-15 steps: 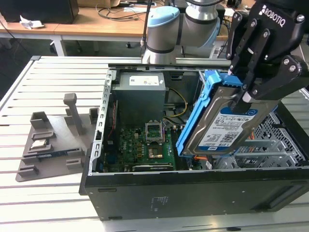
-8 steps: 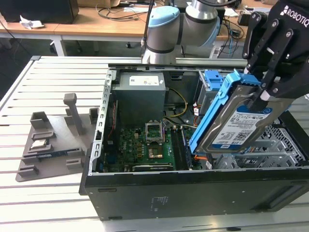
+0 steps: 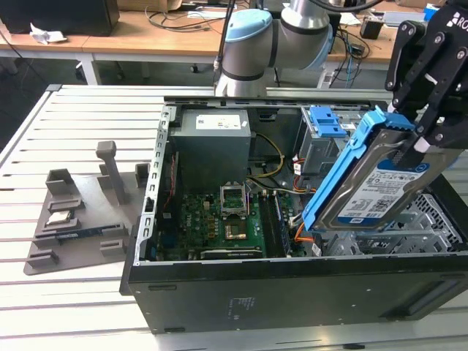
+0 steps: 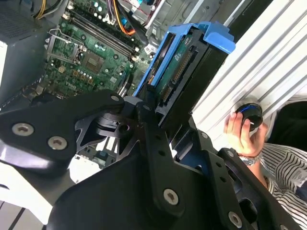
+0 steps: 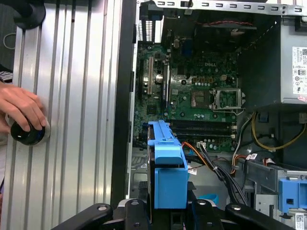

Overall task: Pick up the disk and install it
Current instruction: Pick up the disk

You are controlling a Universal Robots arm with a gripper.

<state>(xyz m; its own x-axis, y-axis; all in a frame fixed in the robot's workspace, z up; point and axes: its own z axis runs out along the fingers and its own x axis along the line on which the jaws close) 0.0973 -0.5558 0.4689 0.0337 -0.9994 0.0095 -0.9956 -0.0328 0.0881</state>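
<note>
The jaws were closed on the disk (image 3: 380, 183), clamping its upper end so that it hung tilted over the open computer case (image 3: 292, 292), toward 3 o'clock in the exterior view. Its long axis ran from about 7 o'clock up to 1 o'clock there, label side showing, with the blue rails along its edges and the jaws at the 1 o'clock end. The lower end dipped toward the inside of the case, beside the green circuit board (image 3: 227, 219); whether it touched anything could not be made out. The grey drive cage (image 3: 325, 142) with its blue latch stood at about 10 o'clock from the disk, just behind it, so the disk looked lifted but not yet seated. In the first wrist view the disk's blue rail (image 5: 168, 177) stuck straight out from the jaws over the case floor. A person's hand (image 5: 21, 108) rested on a black knob (image 5: 28, 133) on the slatted desk (image 3: 44, 307) outside the case.
</note>
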